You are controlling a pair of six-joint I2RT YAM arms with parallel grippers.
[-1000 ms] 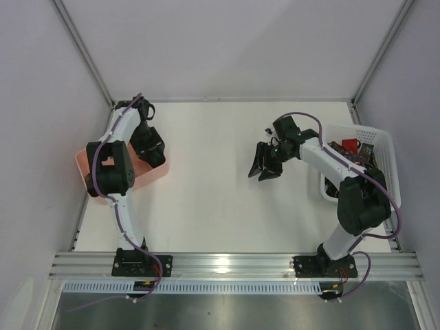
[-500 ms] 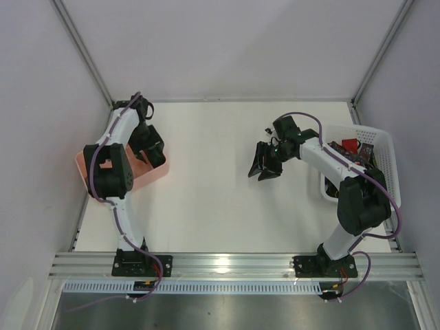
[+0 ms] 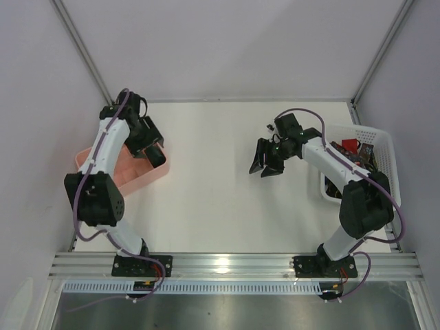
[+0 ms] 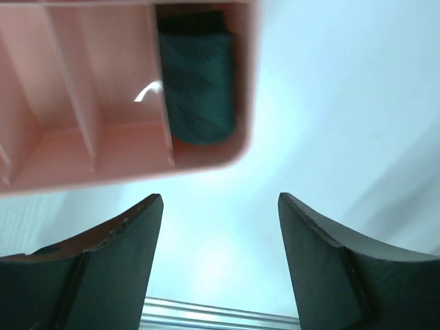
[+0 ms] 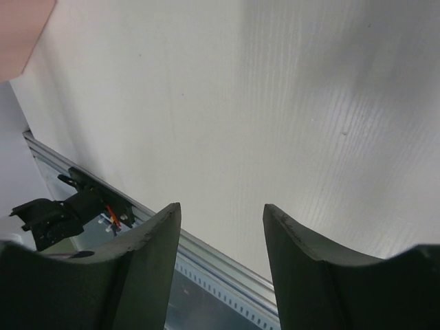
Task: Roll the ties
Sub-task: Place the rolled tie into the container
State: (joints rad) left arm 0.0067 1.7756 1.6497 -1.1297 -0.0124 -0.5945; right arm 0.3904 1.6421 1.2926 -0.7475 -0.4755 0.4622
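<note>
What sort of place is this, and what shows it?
Probably a robotics lab cell: a left arm and right arm bolted to a metal rail, a white table walled by plain panels.

The top camera looked steeply down from above and behind the arm bases (image 3: 137,265), taking in the whole worktop (image 3: 220,206) from near rail (image 3: 234,262) to far wall (image 3: 234,48). The left wrist camera hung close above the pink tray (image 4: 69,158), looking past the left hand (image 4: 220,206) at one corner. The right wrist camera looked past the right hand (image 5: 221,213), leftward and nearward across the worktop to the same rail and tray.
</note>
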